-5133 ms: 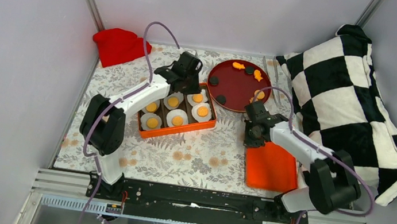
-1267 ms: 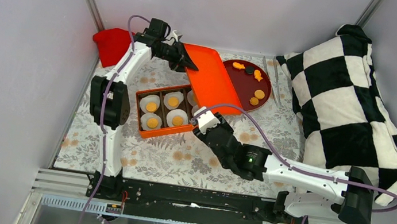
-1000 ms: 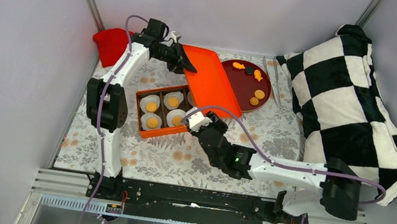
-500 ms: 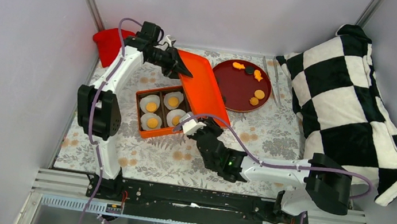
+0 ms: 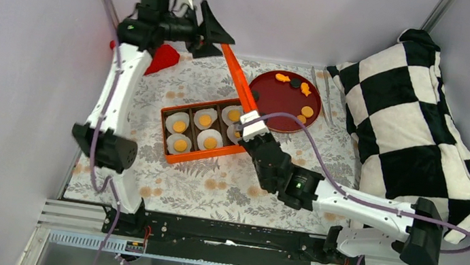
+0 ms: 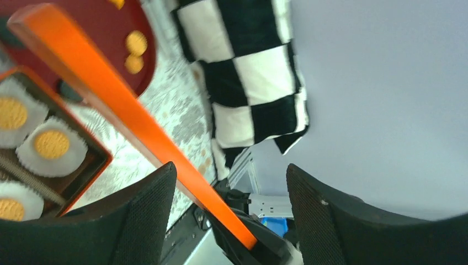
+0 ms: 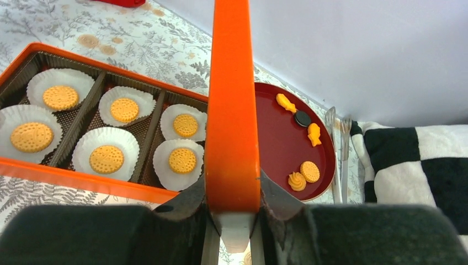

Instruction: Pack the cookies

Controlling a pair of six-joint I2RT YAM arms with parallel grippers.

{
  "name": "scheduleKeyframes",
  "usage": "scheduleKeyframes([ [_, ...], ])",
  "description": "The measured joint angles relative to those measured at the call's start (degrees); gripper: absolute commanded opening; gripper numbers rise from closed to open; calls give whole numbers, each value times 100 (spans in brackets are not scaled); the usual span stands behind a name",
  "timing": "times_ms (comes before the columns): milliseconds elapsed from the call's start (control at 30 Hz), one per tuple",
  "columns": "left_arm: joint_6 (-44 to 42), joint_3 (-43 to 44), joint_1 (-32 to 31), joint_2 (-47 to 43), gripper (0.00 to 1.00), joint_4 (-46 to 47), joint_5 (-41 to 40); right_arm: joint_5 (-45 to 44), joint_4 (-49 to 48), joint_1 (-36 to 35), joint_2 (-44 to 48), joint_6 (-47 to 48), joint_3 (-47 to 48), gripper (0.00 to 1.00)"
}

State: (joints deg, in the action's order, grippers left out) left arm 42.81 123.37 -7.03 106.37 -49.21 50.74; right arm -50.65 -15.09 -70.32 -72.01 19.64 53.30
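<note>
Orange lid (image 5: 239, 84) stands edgewise, clenched by our right gripper (image 7: 232, 214), ready to cover the cookies (image 5: 210, 142). Our left gripper (image 5: 219, 40) gapes empty

You see orange-yellow cookies (image 7: 106, 159) in white liners (image 7: 60, 76), an orange box (image 7: 83, 181) and lid (image 7: 232, 110), a dark red plate (image 7: 276, 138), a black-and-white checked pillow (image 5: 413, 115), a floral-patterned tablecloth (image 5: 212, 184).
</note>
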Motion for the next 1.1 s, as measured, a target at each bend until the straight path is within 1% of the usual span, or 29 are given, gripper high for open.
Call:
scheduleKeyframes([
  [33, 59, 140, 13, -190, 77, 111, 9, 37, 59, 59, 94, -87, 2, 3],
  [100, 197, 286, 52, -673, 71, 361, 48, 94, 219, 173, 212, -238, 15, 4],
  [167, 289, 254, 83, -1161, 61, 621, 79, 286, 476, 339, 293, -459, 44, 4],
  [233, 313, -15, 103, -1615, 51, 870, 28, 649, 824, 605, 343, -741, 155, 5],
  [267, 260, -240, 103, -1821, 45, 962, -66, 940, 1032, 804, 374, -927, 249, 5],
  [333, 168, -651, 103, -2090, 32, 1038, -374, 1545, 1405, 1307, 431, -1309, 507, 6],
  [367, 57, -933, 109, -2212, 28, 1045, -643, 1943, 1661, 1668, 439, -1561, 756, 7],
  [400, 33, -1084, 111, -2234, 25, 1047, -817, 2157, 1779, 1847, 439, -1681, 911, 7],
  [433, -35, -1283, 114, -2227, 21, 1058, -1051, 2566, 2059, 2162, 420, -1880, 1222, 8],
  [567, -245, -2004, 127, -2120, 10, 997, -1987, 4085, 2583, 3095, 190, -2645, 2457, 10],
  [633, -330, -2293, 133, -2124, 5, 962, -2437, 5106, 2649, 3639, -68, -3163, 3025, 10],
  [667, -376, -2400, 136, -2140, 3, 953, -2629, 5735, 2614, 4028, -236, -3515, 3252, 10],
  [733, -452, -2592, 136, -2190, 2, 951, -3001, 7047, 2065, 4784, -612, -4404, 3340, 10],
  [767, -485, -2671, 136, -2229, 2, 953, -3154, 7528, 1744, 5049, -807, -4789, 3296, 11],
  [833, -531, -2815, 136, -2323, 1, 953, -3425, 8618, 699, 5567, -1360, -5925, 3032, 10],
  [900, -575, -2940, 136, -2435, 0, 953, -3685, 9466, -444, 5908, -2063, -7119, 2789, 10],
  [933, -601, -2983, 136, -2485, 0, 953, -3799, 9742, -942, 6002, -2415, -7696, 2726, 10],
  [1033, -651, -3071, 136, -2590, 0, 973, -4059, 10511, -3115, 6214, -3884, -10048, 2837, 8],
  [1100, -656, -3163, 136, -2645, 0, 986, -4214, 10867, -4487, 6251, -5125, -11414, 3543, 7],
])
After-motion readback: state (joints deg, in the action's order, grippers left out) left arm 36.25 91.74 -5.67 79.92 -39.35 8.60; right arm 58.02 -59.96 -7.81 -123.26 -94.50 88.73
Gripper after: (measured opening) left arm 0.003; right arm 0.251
